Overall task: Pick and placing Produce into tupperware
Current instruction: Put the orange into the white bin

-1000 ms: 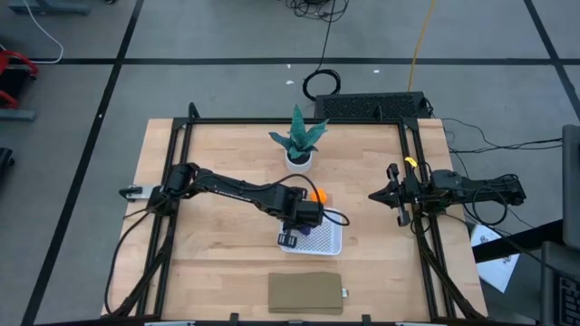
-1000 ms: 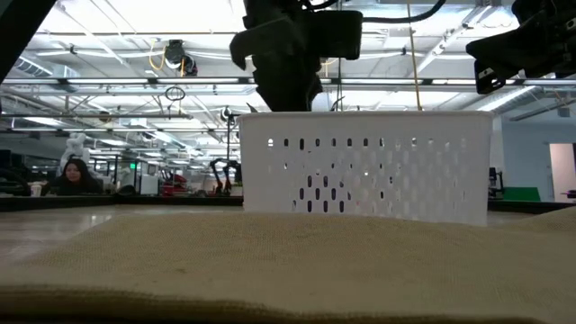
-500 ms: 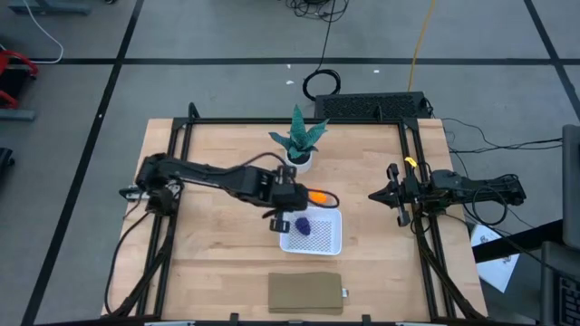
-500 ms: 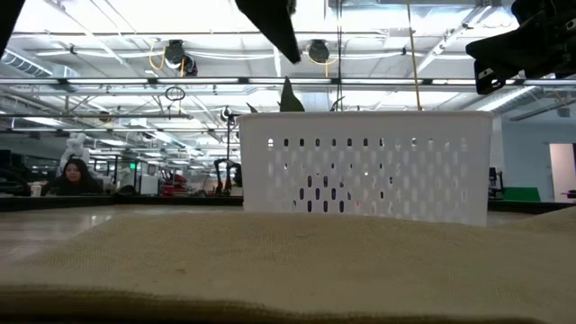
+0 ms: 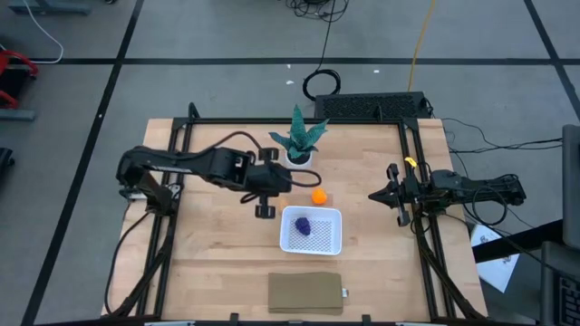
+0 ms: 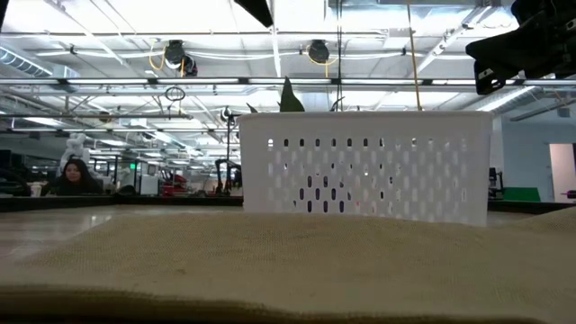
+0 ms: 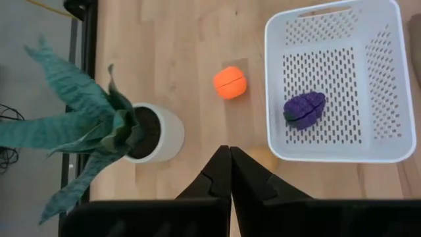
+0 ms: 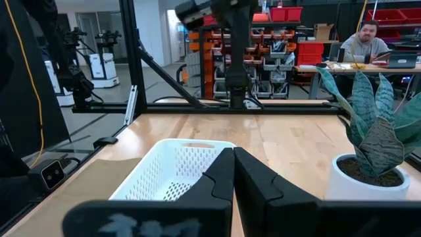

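Orange ball point(image 5: 318, 195) just beside tupperware point(image 5: 312, 247) rim.

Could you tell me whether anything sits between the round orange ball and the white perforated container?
Nothing visible does: the round orange ball lies on bare wood just beyond the white perforated container's rim, and the left gripper hovers beside both.

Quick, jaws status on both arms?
Left gripper: shut, holding nothing.
Right gripper: shut, holding nothing.
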Available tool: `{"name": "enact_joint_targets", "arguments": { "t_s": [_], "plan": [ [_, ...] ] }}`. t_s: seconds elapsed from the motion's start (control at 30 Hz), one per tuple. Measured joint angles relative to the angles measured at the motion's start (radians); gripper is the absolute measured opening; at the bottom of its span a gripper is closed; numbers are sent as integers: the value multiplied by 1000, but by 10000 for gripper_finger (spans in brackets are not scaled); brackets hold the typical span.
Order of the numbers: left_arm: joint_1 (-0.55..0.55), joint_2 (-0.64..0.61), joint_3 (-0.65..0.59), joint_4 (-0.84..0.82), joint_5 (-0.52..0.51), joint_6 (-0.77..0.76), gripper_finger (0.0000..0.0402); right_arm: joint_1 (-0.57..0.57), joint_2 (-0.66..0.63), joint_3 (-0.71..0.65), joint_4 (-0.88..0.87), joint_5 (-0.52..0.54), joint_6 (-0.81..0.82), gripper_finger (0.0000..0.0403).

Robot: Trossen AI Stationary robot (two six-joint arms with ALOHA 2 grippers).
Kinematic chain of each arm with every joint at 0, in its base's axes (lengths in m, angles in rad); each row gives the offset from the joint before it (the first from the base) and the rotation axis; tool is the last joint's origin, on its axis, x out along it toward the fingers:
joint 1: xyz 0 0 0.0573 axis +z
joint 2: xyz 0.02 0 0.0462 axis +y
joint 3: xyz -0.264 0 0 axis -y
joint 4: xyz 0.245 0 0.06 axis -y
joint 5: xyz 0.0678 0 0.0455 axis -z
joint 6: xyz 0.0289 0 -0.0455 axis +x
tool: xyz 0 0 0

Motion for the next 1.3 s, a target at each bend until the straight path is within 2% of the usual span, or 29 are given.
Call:
{"name": "enact_joint_targets", "arguments": {
  "t_s": [0.2, 0.43, 0.63, 0.97, 1.17, 1.3],
  "plan": [
    [0, -60, 0, -13, 1, 18, 0, 0, 4, 0, -2, 0, 0, 0],
    [5, -163, 0, -25, 84, 60, 0, 0, 16, 0, 0, 0, 0, 0],
    [6, -234, 0, -37, 71, 74, 0, 0, 21, 0, 0, 0, 0, 0],
    [29, -365, -9, -162, 56, 84, 0, 0, 27, 0, 2, 0, 0, 0],
    [61, -500, -112, -136, 70, 113, 0, 0, 28, 0, 1, 0, 0, 0],
    [92, -610, -235, -31, 112, 112, 0, 0, 28, 0, 1, 0, 0, 0]
  ]
}}
